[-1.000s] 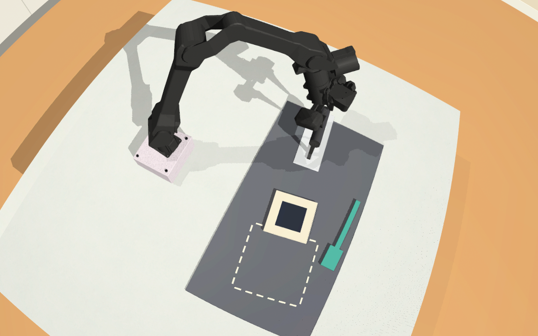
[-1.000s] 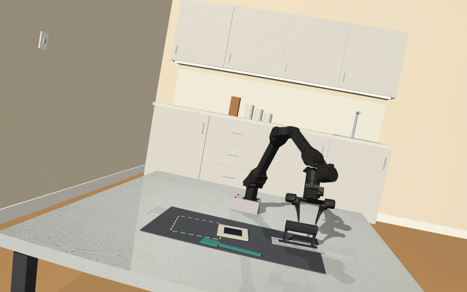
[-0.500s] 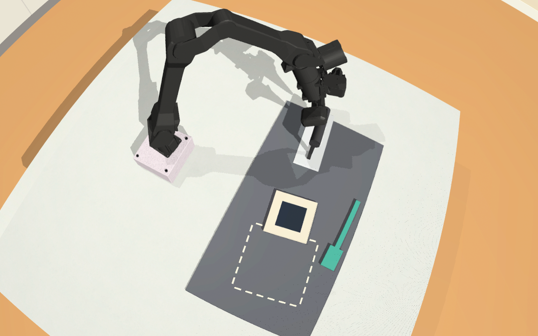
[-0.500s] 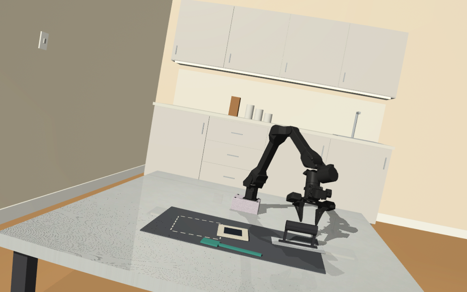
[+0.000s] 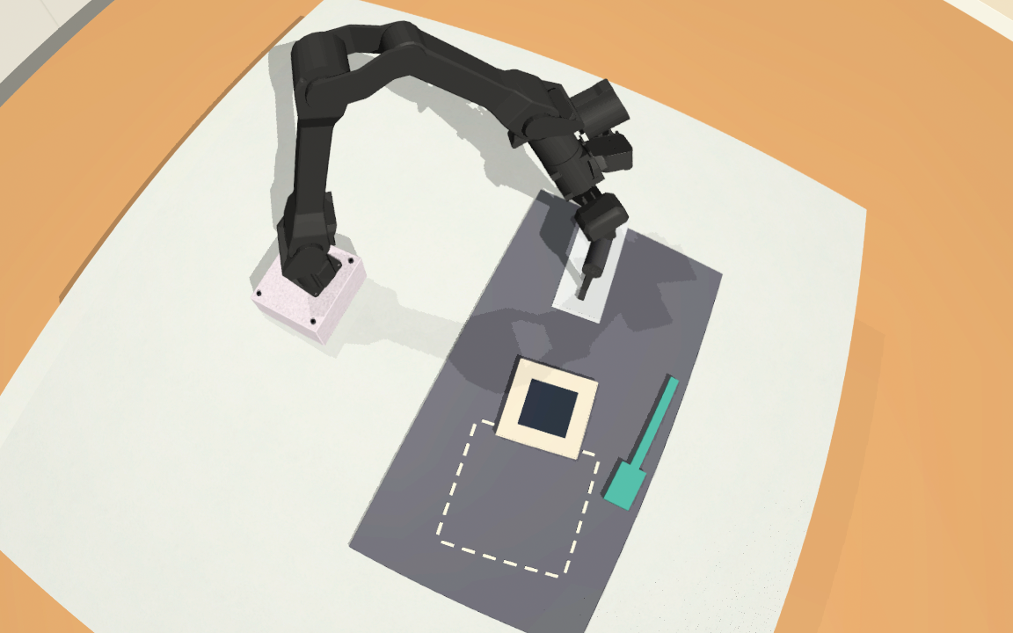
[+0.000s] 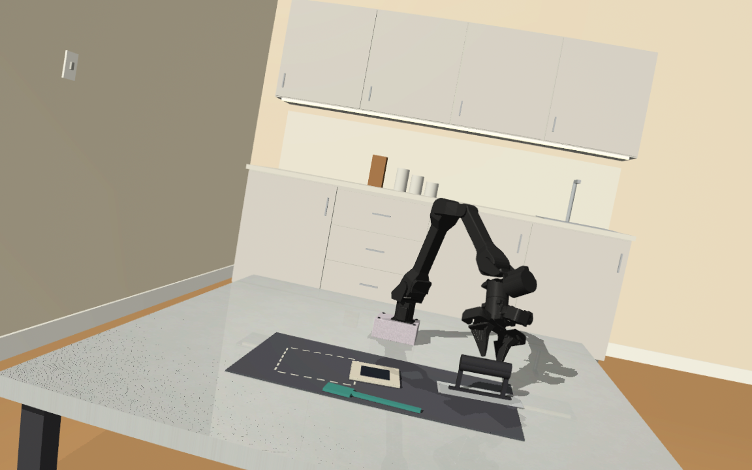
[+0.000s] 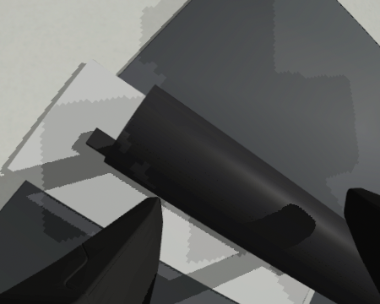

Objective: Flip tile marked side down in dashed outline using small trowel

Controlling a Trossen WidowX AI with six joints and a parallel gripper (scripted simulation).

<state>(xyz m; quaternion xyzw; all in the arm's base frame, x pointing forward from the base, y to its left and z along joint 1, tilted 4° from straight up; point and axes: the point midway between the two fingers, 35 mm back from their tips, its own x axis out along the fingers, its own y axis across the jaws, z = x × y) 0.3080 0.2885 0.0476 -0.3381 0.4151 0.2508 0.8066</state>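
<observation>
Beside the cream tile [image 5: 508, 401] [image 6: 357, 374], a teal spatula [image 5: 625, 483] [image 6: 373, 399], black-handled trowel [image 5: 596, 253] [image 6: 485, 365] [image 7: 224, 173], pincer [image 6: 492, 358] [image 7: 253, 205] open above.

tile [image 5: 508, 402] [image 6: 355, 374]: cream border, dark navy square centre. right beneath tile, mat [image 5: 416, 504] [image 6: 484, 423]: slate grey, cream dashed outline. beside tile, flat-bladed tool [image 5: 625, 484] [image 6: 337, 390]: teal.

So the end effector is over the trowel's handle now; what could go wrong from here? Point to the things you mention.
The handle [image 5: 598, 250] [image 6: 485, 365] [image 7: 224, 177] runs diagonally between the open end effector's [image 5: 601, 218] [image 6: 492, 356] [image 7: 254, 196] fingers, so closing now might twist or skid the trowel. Later, the tile [image 5: 548, 407] [image 6: 375, 373], mostly outside the dashed outline [image 5: 489, 556] [image 6: 292, 348], could land partly outside it when flipped.
</observation>
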